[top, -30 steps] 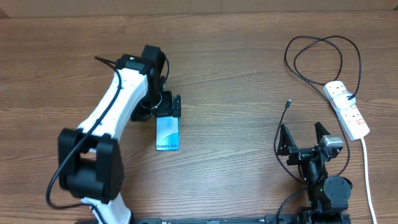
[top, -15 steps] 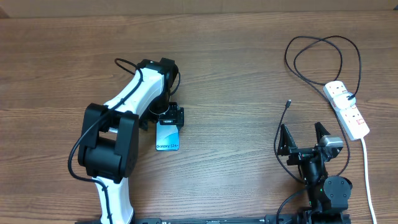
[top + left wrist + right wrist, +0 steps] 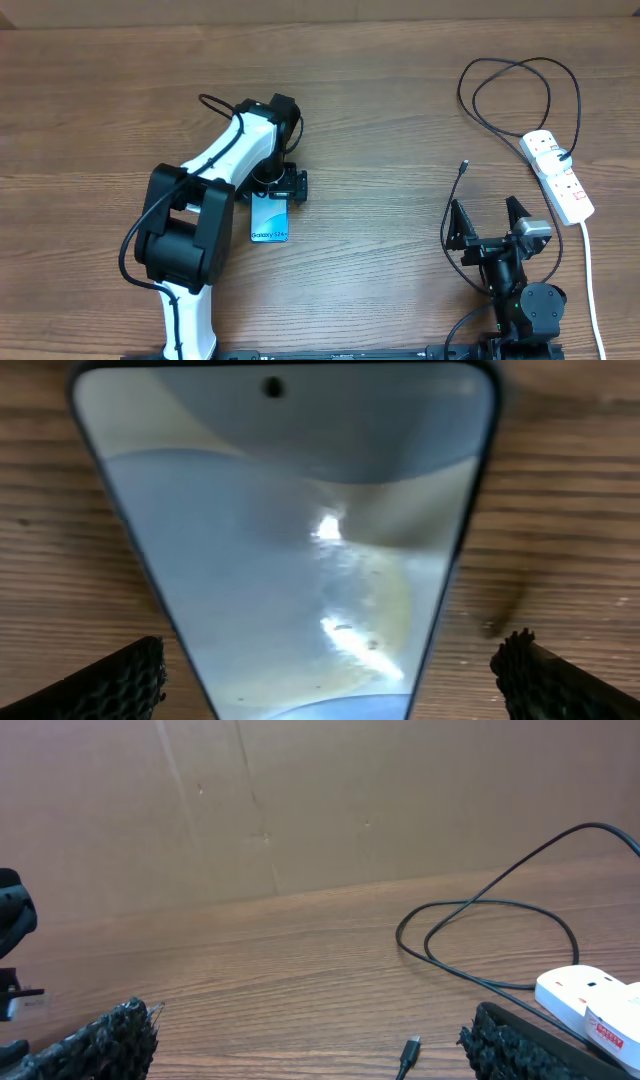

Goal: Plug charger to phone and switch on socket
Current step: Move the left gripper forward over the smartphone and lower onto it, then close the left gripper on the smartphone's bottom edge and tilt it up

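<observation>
The phone (image 3: 269,219) lies flat on the wooden table with its blue-teal screen up. My left gripper (image 3: 279,188) hovers over its far end, open. In the left wrist view the phone (image 3: 300,530) fills the frame, and the gripper (image 3: 330,690) straddles it with both fingertips (image 3: 120,685) clear of its edges. The charger is a thin black cable with loops (image 3: 520,85) and a connector tip (image 3: 464,166) lying loose on the table. The tip (image 3: 410,1048) sits just ahead of my open, empty right gripper (image 3: 315,1055) (image 3: 490,222). The socket (image 3: 557,176) lies at the far right.
A white cord (image 3: 590,285) runs from the socket toward the table's near edge, right of the right arm. The charger's cable plugs into the socket (image 3: 590,1005). A brown wall stands behind the table.
My left arm has swung right and its gripper has come down over the phone's far end. The phone, the charger and the right arm have not moved.
</observation>
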`<state>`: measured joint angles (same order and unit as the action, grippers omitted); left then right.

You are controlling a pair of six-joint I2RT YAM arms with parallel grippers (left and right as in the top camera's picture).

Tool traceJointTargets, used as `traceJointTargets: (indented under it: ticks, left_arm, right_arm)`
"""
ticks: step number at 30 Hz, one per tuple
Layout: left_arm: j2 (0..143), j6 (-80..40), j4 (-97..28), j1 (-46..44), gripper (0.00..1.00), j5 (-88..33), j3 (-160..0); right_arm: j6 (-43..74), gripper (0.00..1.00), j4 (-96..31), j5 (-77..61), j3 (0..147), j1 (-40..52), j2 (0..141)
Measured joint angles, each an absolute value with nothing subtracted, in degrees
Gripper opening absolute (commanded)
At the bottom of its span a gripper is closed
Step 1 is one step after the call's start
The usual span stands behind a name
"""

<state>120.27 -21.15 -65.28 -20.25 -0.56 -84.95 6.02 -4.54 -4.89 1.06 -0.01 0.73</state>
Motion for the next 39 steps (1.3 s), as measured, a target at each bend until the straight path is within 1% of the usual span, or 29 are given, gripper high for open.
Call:
traceJointTargets:
  ticks: [4, 14, 23, 39]
  left_arm:
    - [120.25, -21.39, -63.96, -20.45, 1.0, -0.62, -83.4]
    - [116.07, -21.34, -55.64, -20.38, 1.0, -1.96, -76.2]
    - [115.63, -20.84, -54.81, -20.4, 1.0, -1.41, -75.61]
    - [115.33, -14.98, -52.82, -20.53, 1.0, -0.3, -75.26]
  right_arm:
    - [6.02, 1.0, -4.56, -4.89, 1.06, -0.01, 0.73]
    - [6.02, 1.0, -4.54, -4.89, 1.06, -0.01, 0.73]
    - [6.0, 1.0, -4.58, -4.86, 1.06, -0.01, 0.73]
    - [6.02, 1.0, -4.58, -4.89, 1.06, -0.01, 0.73]
